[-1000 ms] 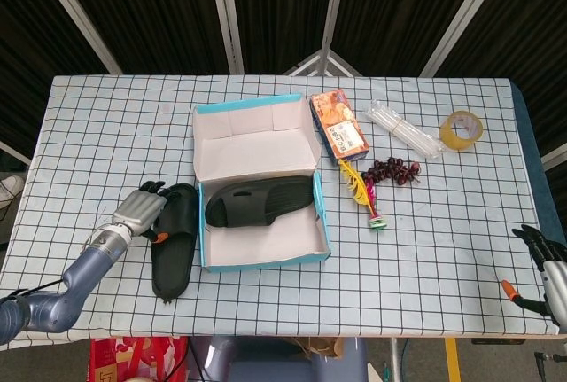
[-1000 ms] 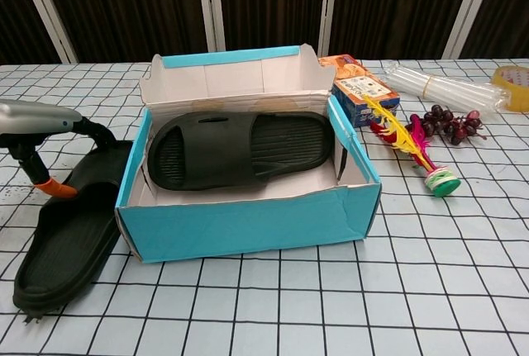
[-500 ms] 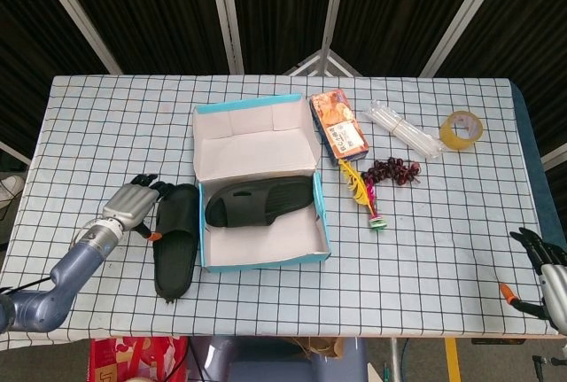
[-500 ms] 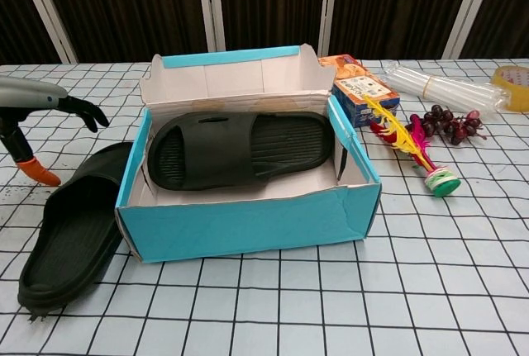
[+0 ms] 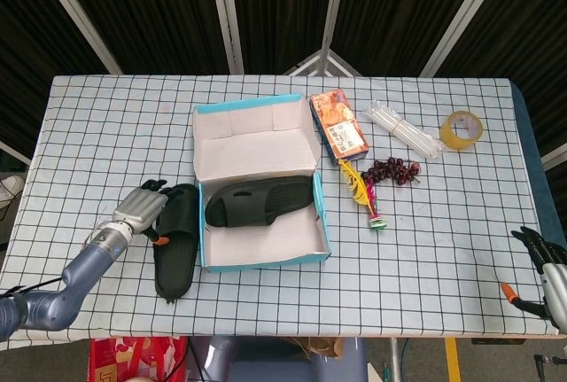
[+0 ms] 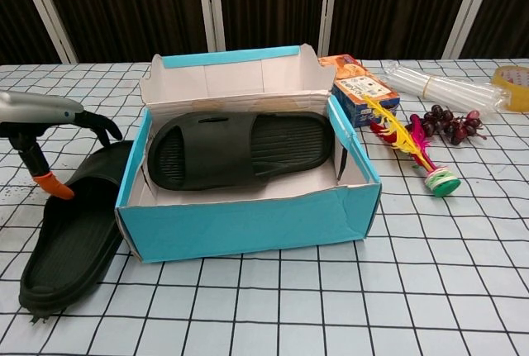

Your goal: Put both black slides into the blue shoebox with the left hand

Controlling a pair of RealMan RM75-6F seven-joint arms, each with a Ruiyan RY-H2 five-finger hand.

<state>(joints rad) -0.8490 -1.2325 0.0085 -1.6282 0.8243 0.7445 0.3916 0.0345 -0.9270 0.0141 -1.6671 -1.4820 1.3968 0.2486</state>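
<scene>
Slides: one boxed, one outstanding

Item 1, black slide in box (image 5: 259, 202): lies inside the blue shoebox (image 5: 264, 261); I count this half done.
Item 2, second black slide (image 5: 175, 240): on the table just left of the box, touching its wall; still to load.
Left hand (image 5: 140, 208): fingers loosely spread over that slide's upper end, gripping nothing I can see.
Right hand (image 5: 547, 267): fingers apart, empty, at the table's edge.
Surface: checked tablecloth (image 5: 443, 222). Backdrop: dark slatted panels (image 5: 133, 10).
</scene>
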